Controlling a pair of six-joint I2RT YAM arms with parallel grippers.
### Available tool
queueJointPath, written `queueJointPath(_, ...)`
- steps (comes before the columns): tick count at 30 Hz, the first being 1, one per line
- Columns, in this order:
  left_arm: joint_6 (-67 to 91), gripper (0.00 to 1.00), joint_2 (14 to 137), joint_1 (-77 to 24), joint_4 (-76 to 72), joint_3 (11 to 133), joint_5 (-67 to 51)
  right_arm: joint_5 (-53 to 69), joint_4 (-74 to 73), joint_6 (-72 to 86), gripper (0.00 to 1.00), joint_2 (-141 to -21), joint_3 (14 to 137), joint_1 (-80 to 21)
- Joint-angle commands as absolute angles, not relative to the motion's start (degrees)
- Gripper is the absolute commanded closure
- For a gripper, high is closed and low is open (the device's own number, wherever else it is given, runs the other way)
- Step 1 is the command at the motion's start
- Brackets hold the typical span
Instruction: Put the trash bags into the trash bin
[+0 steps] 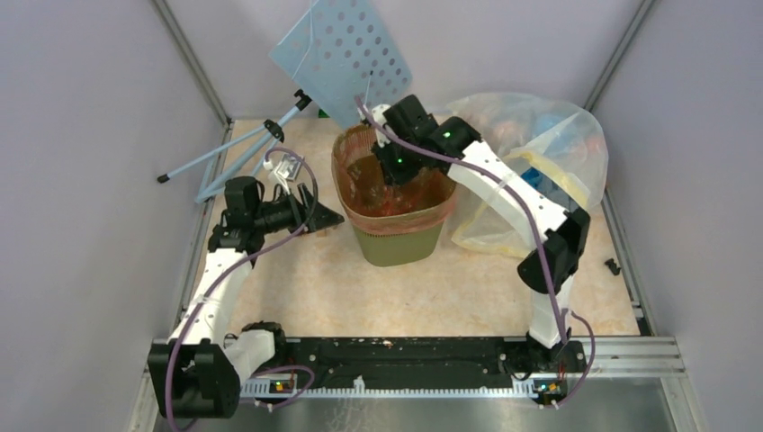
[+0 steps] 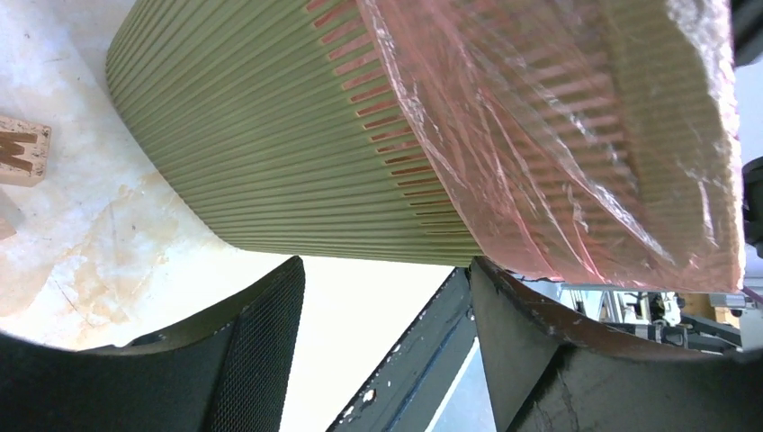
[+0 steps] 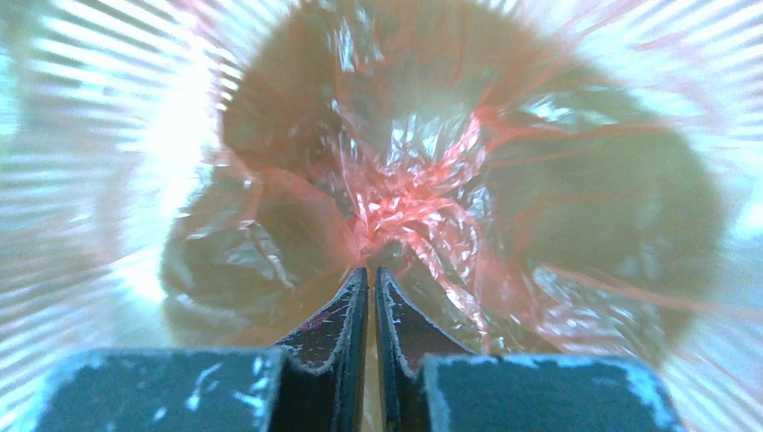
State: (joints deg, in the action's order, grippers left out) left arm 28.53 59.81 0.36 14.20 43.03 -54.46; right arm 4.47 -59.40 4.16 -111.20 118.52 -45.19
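The olive-green trash bin [image 1: 402, 243] stands upright mid-table. The orange-red trash bag [image 1: 387, 217] lines it, its edge folded over the rim. My right gripper [image 1: 397, 174] reaches down inside the bin. In the right wrist view it [image 3: 372, 272] is shut, tips above the bag's puckered bottom [image 3: 414, 193]; I cannot tell whether any film is pinched. My left gripper [image 1: 326, 217] is open and empty beside the bin's left wall. In the left wrist view it [image 2: 387, 292] sits just off the ribbed bin side [image 2: 270, 135], with the bag's overhang [image 2: 558, 135] at the right finger.
A pale blue perforated panel [image 1: 346, 54] on a tripod stand [image 1: 234, 148] leans behind the bin. A large clear bag of colourful items [image 1: 531, 171] lies right of the bin under my right arm. A small wooden block [image 2: 22, 153] lies on the table left of the bin.
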Motion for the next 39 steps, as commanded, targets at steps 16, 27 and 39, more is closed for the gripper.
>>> queueJointPath(16,25.29,0.01,48.82,-0.99,14.55,40.52,-57.37,-2.29,-35.46,1.55,0.15,-66.81,89.94,-45.01)
queueJointPath(27,25.75,0.01,41.5,-16.7,9.09,34.98,-40.75,2.14,-17.93,8.94,0.14,-41.89,52.43,-45.0)
queueJointPath(39,24.22,0.01,38.69,-29.66,-14.98,18.77,-22.34,3.05,11.07,10.29,0.14,-38.28,24.3,-45.0)
